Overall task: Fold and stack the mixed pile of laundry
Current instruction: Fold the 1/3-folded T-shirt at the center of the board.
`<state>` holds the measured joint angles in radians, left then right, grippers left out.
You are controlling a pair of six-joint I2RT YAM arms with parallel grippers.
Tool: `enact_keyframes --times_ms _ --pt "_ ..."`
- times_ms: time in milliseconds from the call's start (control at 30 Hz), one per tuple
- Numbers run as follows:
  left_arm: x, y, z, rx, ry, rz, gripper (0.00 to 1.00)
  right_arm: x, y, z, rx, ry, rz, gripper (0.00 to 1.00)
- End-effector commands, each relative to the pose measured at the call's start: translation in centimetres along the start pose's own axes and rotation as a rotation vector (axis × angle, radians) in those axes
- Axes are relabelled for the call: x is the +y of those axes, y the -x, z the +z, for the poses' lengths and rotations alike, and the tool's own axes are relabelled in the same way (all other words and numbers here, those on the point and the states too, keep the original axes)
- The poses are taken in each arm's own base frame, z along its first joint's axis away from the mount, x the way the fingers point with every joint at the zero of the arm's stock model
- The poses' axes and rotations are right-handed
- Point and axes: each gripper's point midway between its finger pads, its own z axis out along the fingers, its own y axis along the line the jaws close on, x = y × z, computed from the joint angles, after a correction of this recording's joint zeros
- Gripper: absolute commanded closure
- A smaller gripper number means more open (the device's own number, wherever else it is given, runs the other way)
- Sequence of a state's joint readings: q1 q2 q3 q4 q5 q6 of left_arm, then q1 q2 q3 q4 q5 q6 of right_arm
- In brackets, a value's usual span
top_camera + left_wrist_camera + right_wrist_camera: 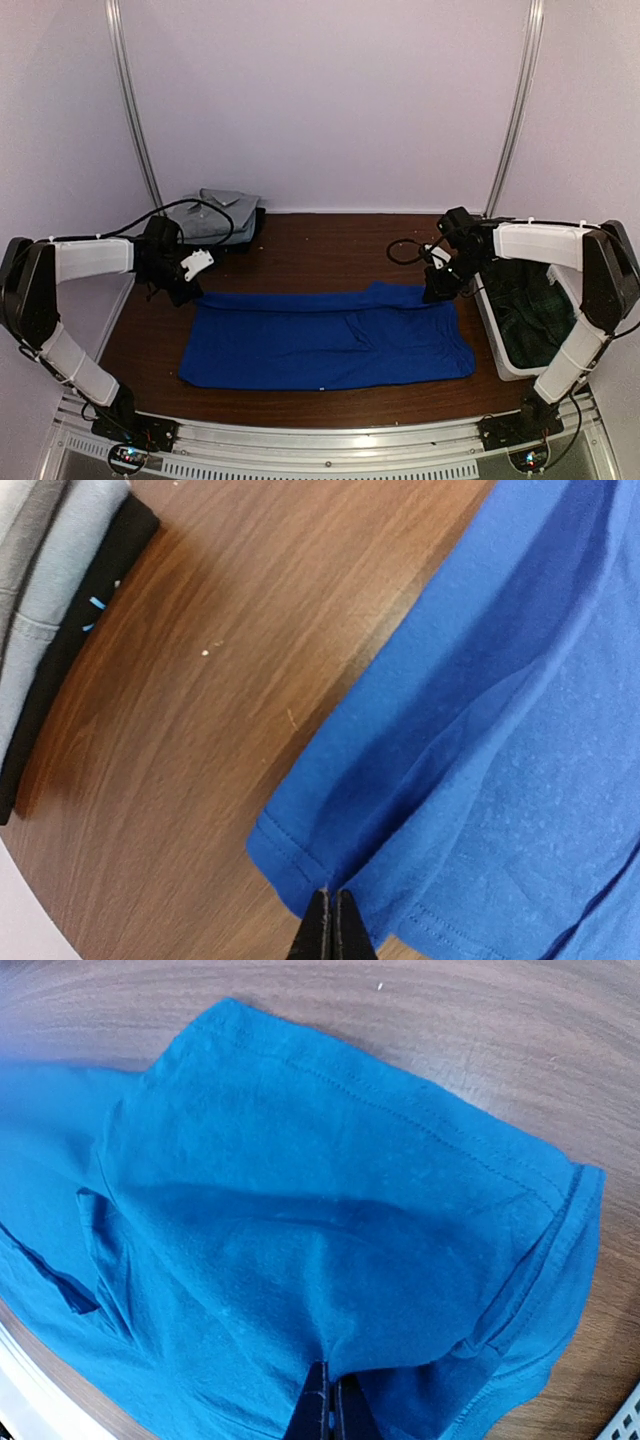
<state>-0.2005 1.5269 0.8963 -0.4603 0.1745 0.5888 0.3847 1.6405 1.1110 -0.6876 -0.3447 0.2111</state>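
Observation:
A royal-blue shirt (325, 338) lies spread across the middle of the brown table. My left gripper (188, 292) is shut on its far left hem (330, 880), the cloth pinched between the black fingertips (318, 925). At the shirt's far right edge, near a sleeve (520, 1250), my right gripper (437, 290) is shut on a fold of the blue cloth (340, 1355). A folded stack of light grey and black garments (220, 215) sits at the back left. A dark green-black piece (530, 305) lies in the white bin (497, 345) on the right.
The folded stack's black bottom layer (60, 670) lies close to my left gripper. Pale walls close in the back and sides. A metal rail (330, 440) runs along the table's near edge. Cables loop over both arms.

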Motion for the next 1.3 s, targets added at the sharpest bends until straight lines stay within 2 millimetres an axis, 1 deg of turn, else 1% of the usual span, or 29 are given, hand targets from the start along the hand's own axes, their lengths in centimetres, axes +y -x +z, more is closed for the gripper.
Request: enact_keyframes --times_ms 0,167,267,333,433,633,733,800,900,1067,1167,1267 --pt "0.2 -0.3 1.5 0.036 0.018 -0.011 1.00 0.4 -0.2 1.1 -0.005 0.007 0.003 1.00" --pt "-1.0 -1.3 2.8 0.091 -0.012 -0.001 1.00 -0.2 -1.2 2.7 0.054 -0.007 0.013 1.00" --pt "-1.4 -1.9 3.5 0.129 -0.020 -0.002 1.00 -0.1 -1.3 3.2 0.072 -0.002 0.012 1.00" --pt "-1.5 -1.8 3.7 0.145 -0.027 -0.001 1.00 0.0 -1.2 3.2 0.077 0.002 0.009 1.00" --pt "-1.2 -1.4 3.6 0.145 -0.024 -0.011 1.00 0.3 -0.4 2.5 0.065 -0.002 -0.004 1.00" --pt "-0.8 -1.1 2.1 0.142 0.009 -0.006 1.00 0.8 1.8 -0.3 0.026 -0.028 -0.033 1.00" --pt "-1.0 -1.0 1.4 0.132 0.007 0.000 1.00 1.2 2.4 -1.3 0.016 -0.027 -0.040 1.00" --pt "-1.1 -1.0 1.0 0.128 0.007 0.004 1.00 1.2 2.4 -1.9 0.011 -0.033 -0.043 1.00" --pt "-1.2 -1.4 0.3 0.136 0.014 0.004 1.00 1.1 1.7 -2.3 0.013 -0.036 -0.043 1.00" --pt "-1.6 -2.4 -0.8 0.121 0.067 0.018 1.00 0.5 -0.4 -1.8 0.035 -0.038 -0.032 1.00" --pt "-2.0 -2.5 -0.6 0.112 0.051 0.024 1.00 0.2 -1.3 -1.0 0.052 -0.038 -0.025 1.00" --pt "-2.7 -2.6 0.4 0.132 0.006 0.017 1.00 -0.1 -1.8 -0.1 0.069 -0.037 -0.020 1.00"
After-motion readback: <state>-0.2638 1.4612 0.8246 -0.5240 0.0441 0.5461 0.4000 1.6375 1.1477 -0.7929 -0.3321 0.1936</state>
